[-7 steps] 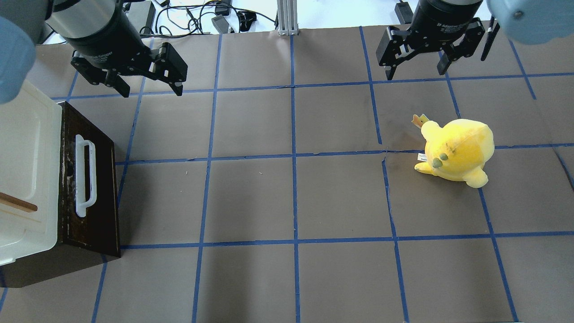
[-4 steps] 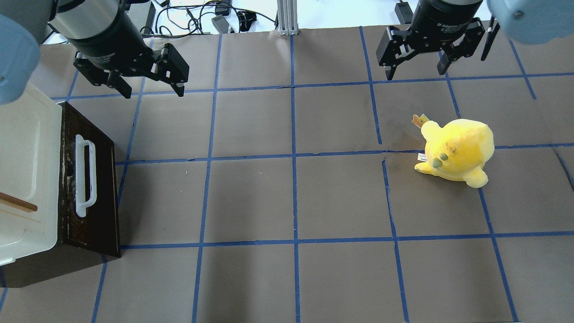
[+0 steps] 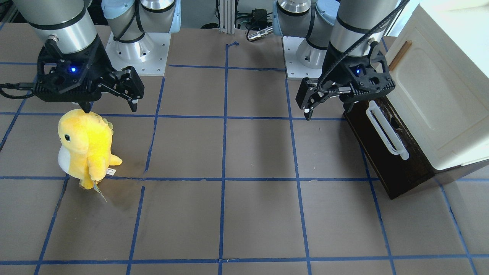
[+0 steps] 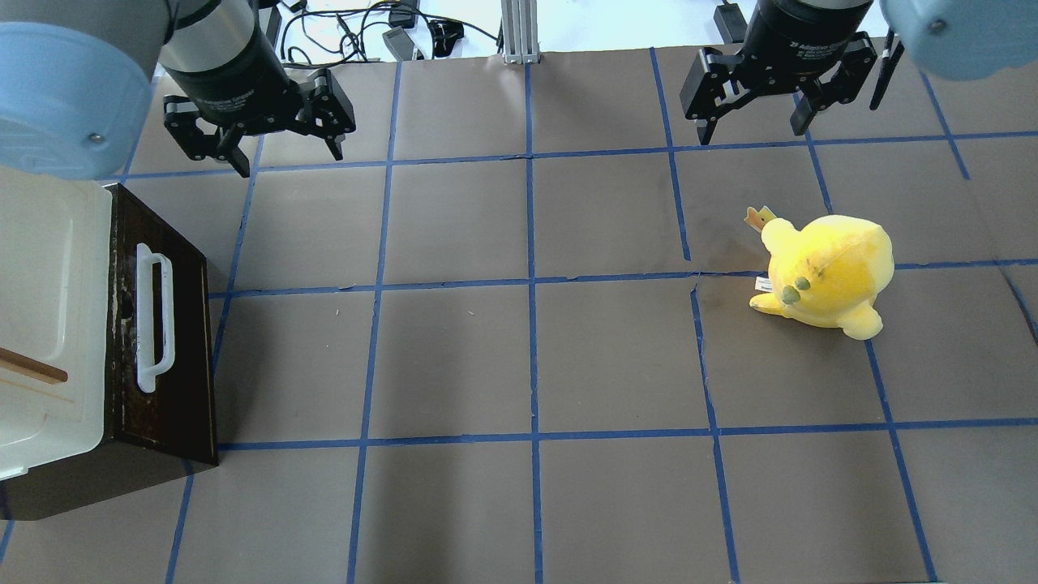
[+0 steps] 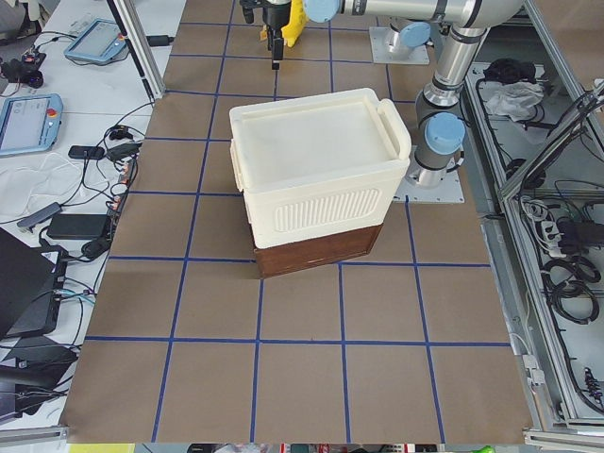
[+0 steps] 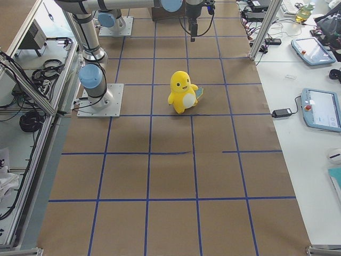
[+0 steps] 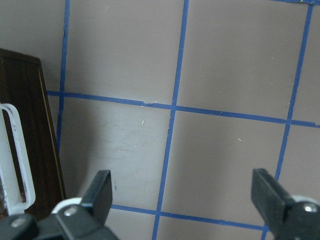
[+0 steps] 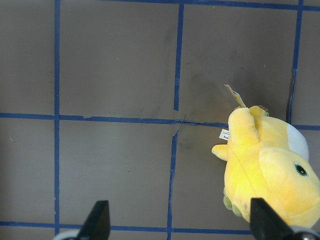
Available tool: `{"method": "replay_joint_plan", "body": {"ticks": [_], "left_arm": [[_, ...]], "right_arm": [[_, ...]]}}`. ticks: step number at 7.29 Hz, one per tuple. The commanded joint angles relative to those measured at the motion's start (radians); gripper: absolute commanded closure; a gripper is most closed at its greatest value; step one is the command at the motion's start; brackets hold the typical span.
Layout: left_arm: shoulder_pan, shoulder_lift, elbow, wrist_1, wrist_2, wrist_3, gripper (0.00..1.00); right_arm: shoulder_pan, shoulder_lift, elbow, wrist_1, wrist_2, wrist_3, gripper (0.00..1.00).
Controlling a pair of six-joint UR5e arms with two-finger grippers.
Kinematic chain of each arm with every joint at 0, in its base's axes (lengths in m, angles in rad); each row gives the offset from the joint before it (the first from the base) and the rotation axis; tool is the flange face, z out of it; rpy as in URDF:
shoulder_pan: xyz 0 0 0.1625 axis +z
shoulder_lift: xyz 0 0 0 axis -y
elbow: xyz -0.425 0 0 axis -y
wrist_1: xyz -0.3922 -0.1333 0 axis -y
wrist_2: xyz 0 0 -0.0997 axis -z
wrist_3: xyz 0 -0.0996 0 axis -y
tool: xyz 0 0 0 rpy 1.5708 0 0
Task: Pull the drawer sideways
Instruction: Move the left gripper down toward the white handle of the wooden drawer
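Observation:
The drawer (image 4: 182, 324) has a dark brown front and a long white bar handle (image 4: 154, 320). It sits under the cream cabinet at the table's left. Its inside is hidden. It also shows in the front view (image 3: 386, 168) and at the left edge of the left wrist view (image 7: 30, 140). My left gripper (image 4: 289, 161) is open and empty, above the mat behind and to the right of the drawer front, clear of the handle (image 3: 386, 131). My right gripper (image 4: 752, 134) is open and empty at the back right.
The cream cabinet (image 4: 40, 308) with a small brown wooden handle (image 4: 32, 367) stands on top of the drawer's body. A yellow plush toy (image 4: 827, 276) stands on the right half of the mat, in front of my right gripper (image 3: 110, 110). Blue tape lines grid the brown mat.
My left gripper has shifted right and a little toward the back, and turned at the wrist. The drawer, the plush toy and the right arm have not moved.

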Motion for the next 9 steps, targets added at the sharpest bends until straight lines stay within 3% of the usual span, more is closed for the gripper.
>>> {"method": "replay_joint_plan", "body": {"ticks": [1, 4, 7, 8, 9], "left_arm": [[-0.055, -0.041, -0.075, 0.015, 0.153, -0.257, 0.00], [-0.092, -0.115, -0.175, -0.002, 0.416, -0.284, 0.00], [-0.109, -0.195, -0.265, -0.031, 0.823, -0.284, 0.00], [-0.109, -0.227, -0.287, -0.037, 0.905, -0.281, 0.00], [-0.109, -0.247, -0.301, -0.043, 0.910, -0.276, 0.00]], "right_arm": [[0.000, 0.000, 0.000, 0.000, 0.000, 0.000, 0.00], [0.000, 0.000, 0.000, 0.000, 0.000, -0.001, 0.00], [0.000, 0.000, 0.000, 0.000, 0.000, 0.000, 0.00], [0.000, 0.000, 0.000, 0.000, 0.000, 0.000, 0.00], [0.000, 0.000, 0.000, 0.000, 0.000, -0.001, 0.00]]}}
